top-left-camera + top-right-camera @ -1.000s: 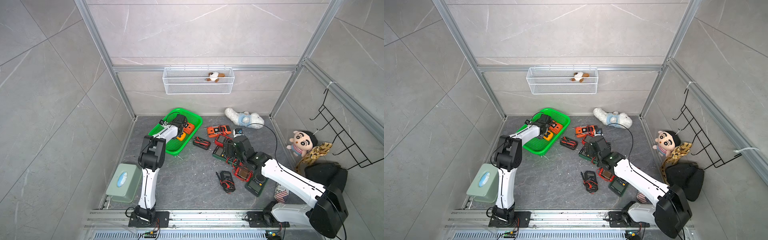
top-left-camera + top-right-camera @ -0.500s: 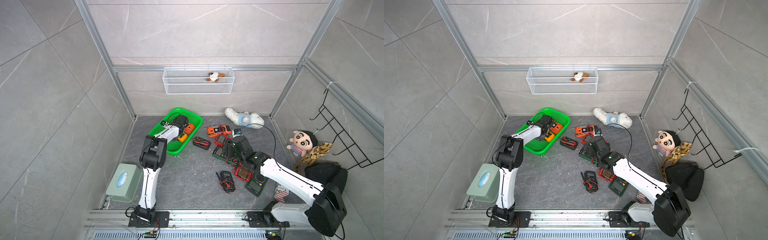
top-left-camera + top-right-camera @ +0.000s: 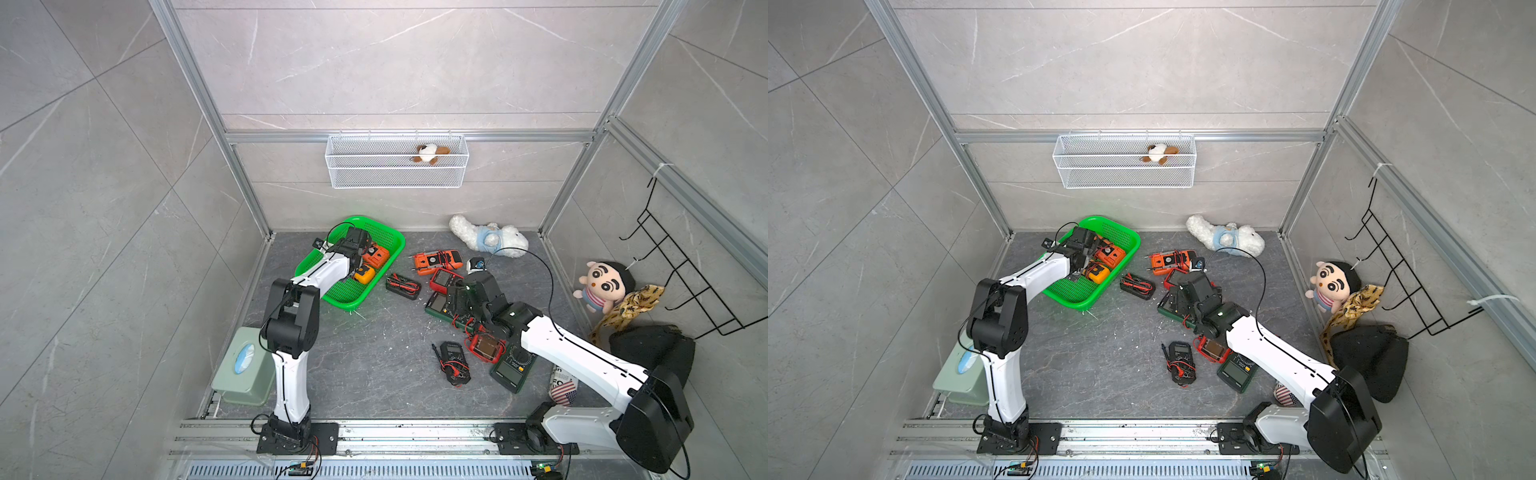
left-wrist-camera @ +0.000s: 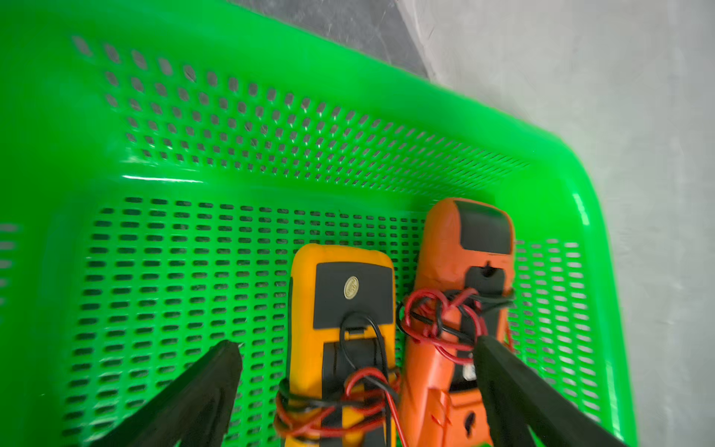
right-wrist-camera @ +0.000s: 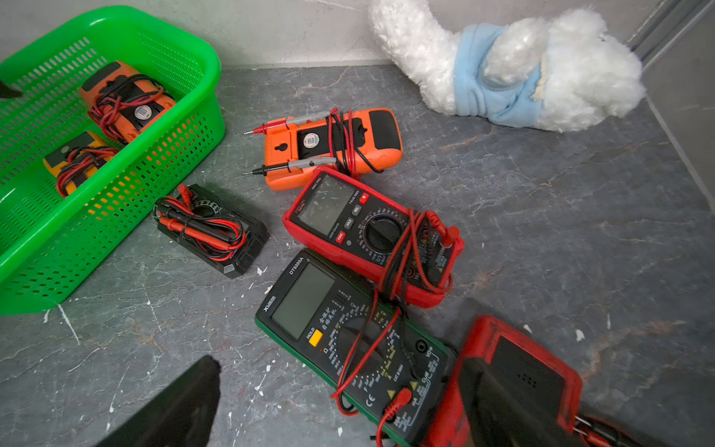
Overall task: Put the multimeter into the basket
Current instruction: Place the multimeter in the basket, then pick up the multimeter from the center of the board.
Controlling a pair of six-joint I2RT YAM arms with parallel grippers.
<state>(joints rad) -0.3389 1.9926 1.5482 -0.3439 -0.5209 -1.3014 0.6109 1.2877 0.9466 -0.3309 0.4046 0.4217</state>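
1. Green rectangular perforated plastic basket (image 3: 397, 246): stood at the far left of the grey stone-pattern counter (image 3: 353, 353), close to the back wall.
2. Contents of the basket: one orange multimeter (image 4: 464, 247) and one yellow multimeter (image 4: 340, 294). Both were wound in red and black leads and lay side by side on the basket floor, backs upward.
3. Left pincer (image 4: 358, 346): jaws spread wide and gripping nothing. It was poised inside the basket, astride the yellow multimeter, with one finger over the orange multimeter's leads.
4. Right pincer (image 5: 344, 371): jaws spread wide and empty. It hovered over the cluster on the counter, nearest the black-faced green-cased multimeter (image 5: 348, 336).
5. Outstanding on the counter, outside the basket:
   - that green-cased unit;
   - a red multimeter with dial (image 5: 371, 232);
   - a second orange multimeter lying back-up (image 5: 332, 143);
   - a flat black multimeter under its leads (image 5: 211, 228);
   - a red-cased multimeter beside the right arm (image 3: 484, 347);
   - a small black multimeter (image 3: 453, 361);
   - a dark green multimeter (image 3: 513, 365).
6. Progress, as judged: two units were stowed and seven remained, so well under half was done if all were meant.
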